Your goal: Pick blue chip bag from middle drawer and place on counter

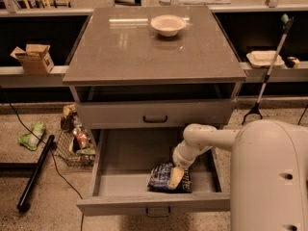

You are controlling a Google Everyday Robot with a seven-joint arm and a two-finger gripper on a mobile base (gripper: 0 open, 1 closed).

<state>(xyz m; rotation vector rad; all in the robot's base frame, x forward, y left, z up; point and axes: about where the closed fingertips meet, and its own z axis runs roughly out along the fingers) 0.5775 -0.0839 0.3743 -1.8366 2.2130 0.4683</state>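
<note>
The blue chip bag [160, 178] lies flat on the floor of the open middle drawer [126, 163], near its front right. My gripper [176, 177] reaches down from the right on my white arm [208, 139] and rests on the right part of the bag, hiding some of it. The counter [130, 49] above is a glossy grey-brown slab with a white bowl [168, 24] at its back.
The shut upper drawer [155, 113] has a dark handle. A wire basket [74, 146] of items, a green packet [30, 136] and a black pole [33, 174] lie on the floor at left. A cardboard box [34, 57] sits on the left ledge, a grabber tool [267, 71] at right.
</note>
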